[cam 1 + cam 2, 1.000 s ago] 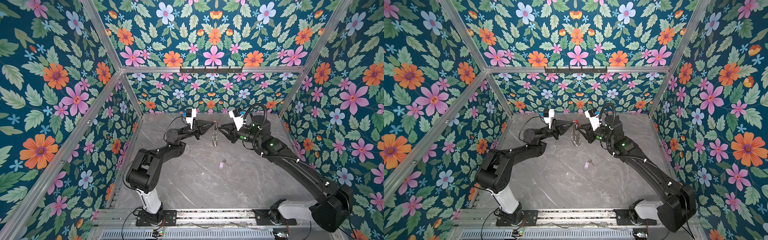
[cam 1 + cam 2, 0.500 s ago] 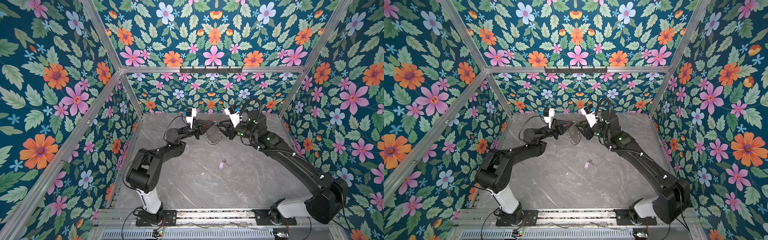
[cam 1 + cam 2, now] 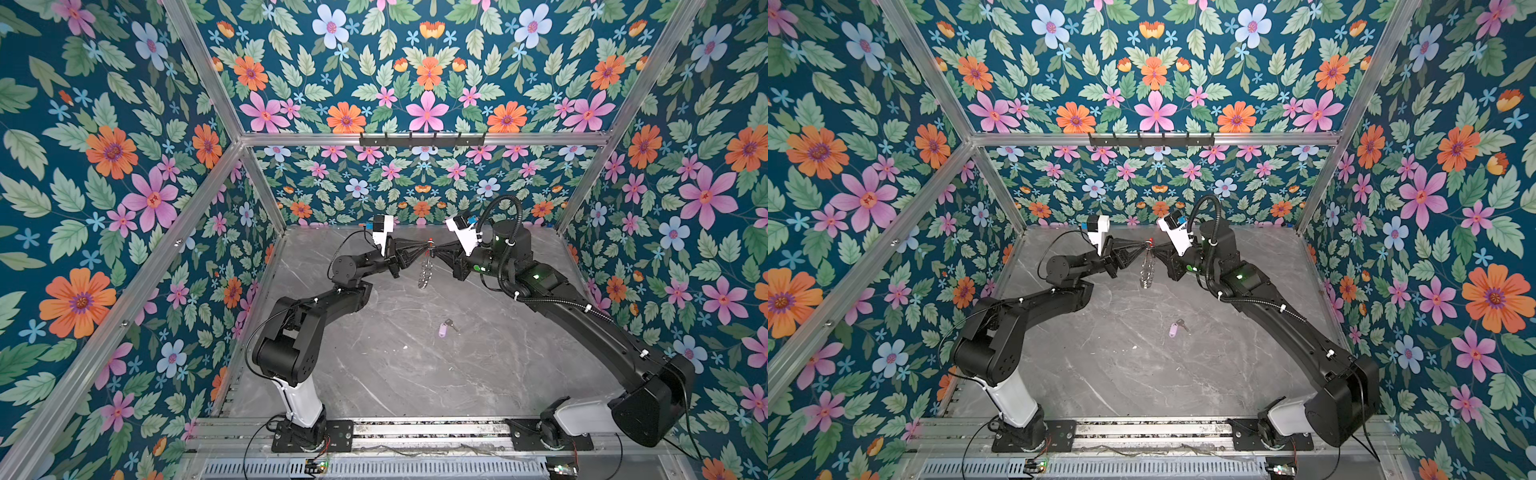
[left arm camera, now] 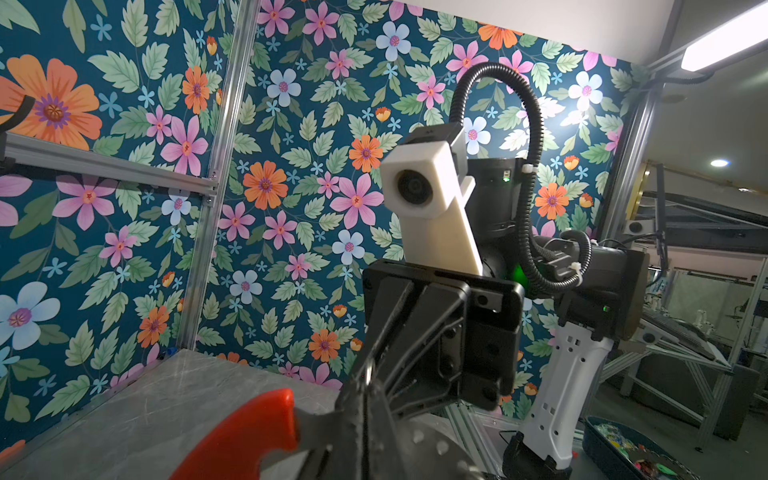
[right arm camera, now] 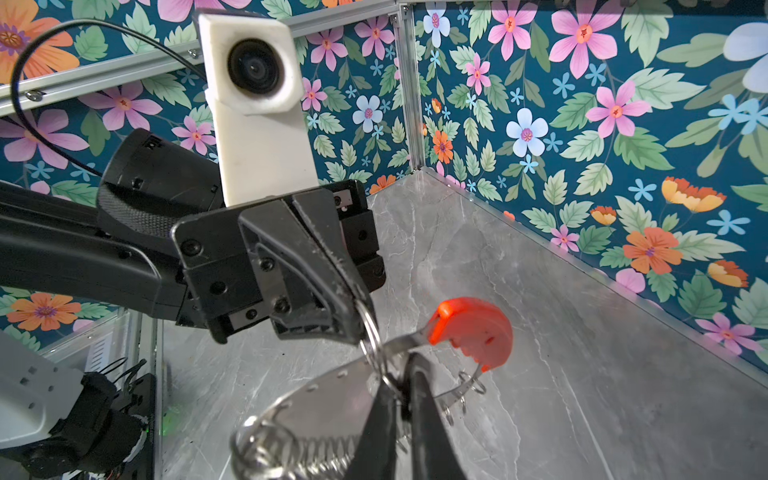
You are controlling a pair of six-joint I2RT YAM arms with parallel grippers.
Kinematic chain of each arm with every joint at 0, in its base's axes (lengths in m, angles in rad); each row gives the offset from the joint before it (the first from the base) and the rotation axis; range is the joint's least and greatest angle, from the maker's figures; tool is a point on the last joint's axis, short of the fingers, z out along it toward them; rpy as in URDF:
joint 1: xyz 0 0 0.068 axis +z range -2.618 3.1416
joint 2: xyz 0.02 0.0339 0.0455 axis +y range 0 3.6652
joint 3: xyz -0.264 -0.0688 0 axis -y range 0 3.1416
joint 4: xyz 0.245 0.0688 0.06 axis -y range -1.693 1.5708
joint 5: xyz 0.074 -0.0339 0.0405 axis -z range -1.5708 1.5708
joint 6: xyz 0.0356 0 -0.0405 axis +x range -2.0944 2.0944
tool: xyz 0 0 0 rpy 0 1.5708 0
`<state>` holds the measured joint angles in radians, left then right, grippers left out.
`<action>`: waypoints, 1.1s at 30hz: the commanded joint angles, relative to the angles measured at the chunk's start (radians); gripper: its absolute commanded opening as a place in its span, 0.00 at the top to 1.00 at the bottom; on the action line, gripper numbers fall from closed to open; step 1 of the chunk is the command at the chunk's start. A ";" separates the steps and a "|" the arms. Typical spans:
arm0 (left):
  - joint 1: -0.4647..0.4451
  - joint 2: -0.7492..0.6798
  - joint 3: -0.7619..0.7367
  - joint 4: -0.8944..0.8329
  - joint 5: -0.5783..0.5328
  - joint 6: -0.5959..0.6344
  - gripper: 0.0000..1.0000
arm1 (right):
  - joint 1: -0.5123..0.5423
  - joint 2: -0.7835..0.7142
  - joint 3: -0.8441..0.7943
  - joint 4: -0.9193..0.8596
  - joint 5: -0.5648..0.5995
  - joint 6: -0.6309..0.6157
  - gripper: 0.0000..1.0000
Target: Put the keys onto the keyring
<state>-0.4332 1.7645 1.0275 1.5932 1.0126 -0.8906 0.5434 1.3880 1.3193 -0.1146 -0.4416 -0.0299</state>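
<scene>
Far across the table [image 3: 374, 374], above its middle, the left gripper [image 3: 424, 248] and right gripper [image 3: 437, 248] meet tip to tip. Both are clamped on the keyring [image 3: 424, 272], which hangs beneath them. Only the right wrist view shows the left gripper [image 5: 361, 332] pinching a silver split ring [image 5: 370, 332] beside the red section [image 5: 469, 332]. Nearer, the lilac-tagged key [image 3: 444, 330] lies alone with open table around it. Both arms stretch forward and angle inward.

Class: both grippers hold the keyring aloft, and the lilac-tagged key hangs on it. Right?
No: in both top views the lilac-tagged key lies on the table, apart from the keyring. The left gripper and right gripper do hold it.
</scene>
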 commanded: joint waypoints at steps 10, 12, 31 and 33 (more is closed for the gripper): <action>-0.001 0.007 0.009 0.031 -0.023 -0.005 1.00 | 0.037 -0.010 -0.044 0.011 0.024 -0.004 1.00; -0.001 0.009 0.010 0.031 -0.027 -0.007 1.00 | 0.045 -0.008 -0.053 0.015 0.031 -0.002 1.00; -0.011 0.006 0.003 0.039 -0.009 -0.017 1.00 | 0.020 -0.134 -0.084 0.010 0.096 0.025 0.72; -0.013 0.006 0.003 0.040 -0.009 -0.018 1.00 | -0.001 -0.132 -0.079 0.038 0.030 0.075 0.73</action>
<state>-0.4442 1.7756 1.0279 1.5864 1.0042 -0.8963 0.5583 1.2560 1.2316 -0.1059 -0.3420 -0.0128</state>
